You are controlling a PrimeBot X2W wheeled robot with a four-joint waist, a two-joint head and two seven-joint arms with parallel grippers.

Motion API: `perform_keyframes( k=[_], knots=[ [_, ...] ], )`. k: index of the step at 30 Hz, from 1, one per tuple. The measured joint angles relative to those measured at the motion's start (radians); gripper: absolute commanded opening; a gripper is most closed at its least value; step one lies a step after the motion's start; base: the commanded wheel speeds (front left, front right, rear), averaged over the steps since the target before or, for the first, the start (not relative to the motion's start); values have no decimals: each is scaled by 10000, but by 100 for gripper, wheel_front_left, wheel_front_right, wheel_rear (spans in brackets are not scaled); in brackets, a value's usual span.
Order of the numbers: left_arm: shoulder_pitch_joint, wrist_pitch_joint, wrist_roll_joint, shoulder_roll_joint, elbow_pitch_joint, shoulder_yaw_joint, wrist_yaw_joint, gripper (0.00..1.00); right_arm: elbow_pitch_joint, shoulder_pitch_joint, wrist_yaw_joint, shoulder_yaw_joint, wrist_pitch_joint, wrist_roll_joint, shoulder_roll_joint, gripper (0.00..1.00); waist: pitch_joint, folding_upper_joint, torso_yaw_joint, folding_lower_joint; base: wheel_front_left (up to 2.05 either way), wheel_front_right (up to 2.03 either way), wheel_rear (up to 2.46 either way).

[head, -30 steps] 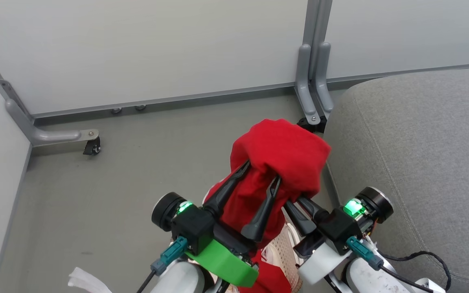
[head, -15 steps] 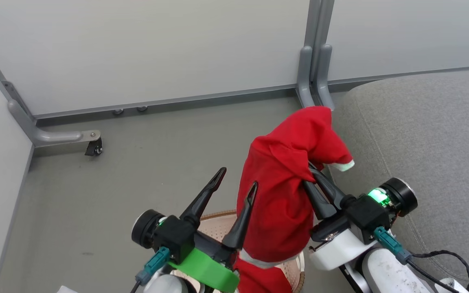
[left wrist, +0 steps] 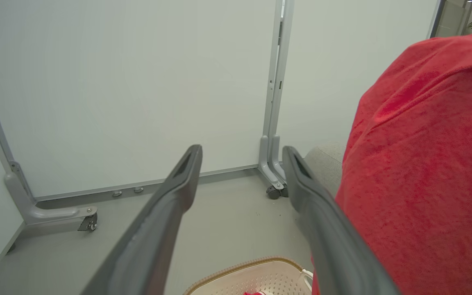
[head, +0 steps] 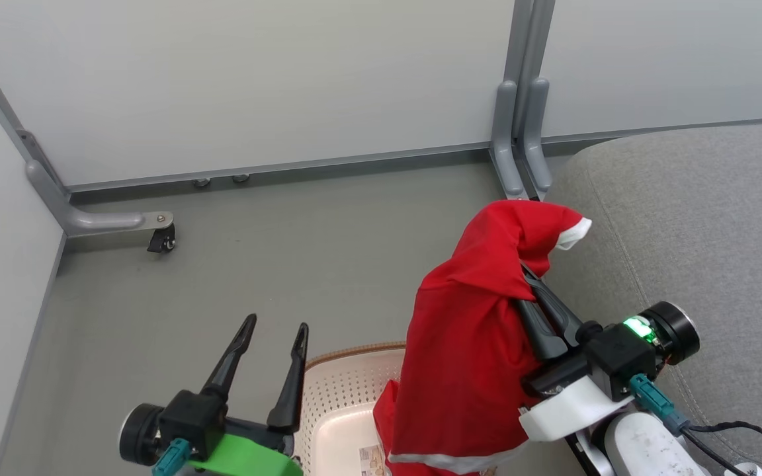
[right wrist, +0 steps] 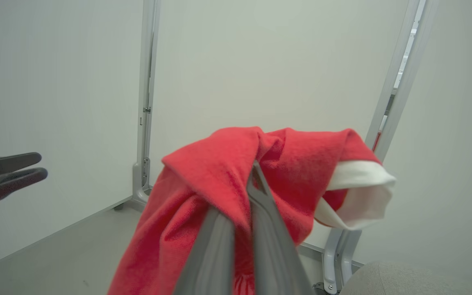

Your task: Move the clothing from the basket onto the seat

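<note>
A red garment [head: 467, 357] with a white cuff [head: 576, 231] hangs from my right gripper [head: 528, 274], which is shut on its upper folds, fingertips buried in fabric. It dangles above the right part of the cream basket [head: 341, 390], beside the edge of the grey seat [head: 698, 218]. A bit more red fabric [head: 383, 413] shows low in the basket. My left gripper [head: 275, 325] stands open and empty to the left of the garment, over the basket's left rim. In the right wrist view, the shut fingers [right wrist: 256, 196] pinch the red garment [right wrist: 215, 172]. The left wrist view has open fingers [left wrist: 178, 184] and the garment [left wrist: 424, 164] at right.
Grey floor [head: 255, 264] lies ahead, bounded by pale partition panels. A caster foot [head: 159, 238] stands at the left, and an upright post with feet [head: 520, 145] stands near the seat's corner. A black cable [head: 738, 430] trails by my right forearm.
My left gripper opened, let go of the red garment and drew back down and left. The right gripper kept its hold and carried the garment rightward, toward the seat.
</note>
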Motion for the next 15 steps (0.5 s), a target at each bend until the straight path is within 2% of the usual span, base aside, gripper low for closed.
perform_keyframes(
  k=[10, 15],
  knots=[
    [601, -2, 665, -109, 236, 1519, 13, 100, -73, 41, 0, -263, 0, 15, 29, 0, 45, 0, 246, 0, 0, 0, 0],
    [817, -2, 546, -146, 433, 2077, 67, 100, -94, 63, 0, -343, 0, 33, 61, 0, 8, 0, 318, 0, 0, 0, 0]
  ],
)
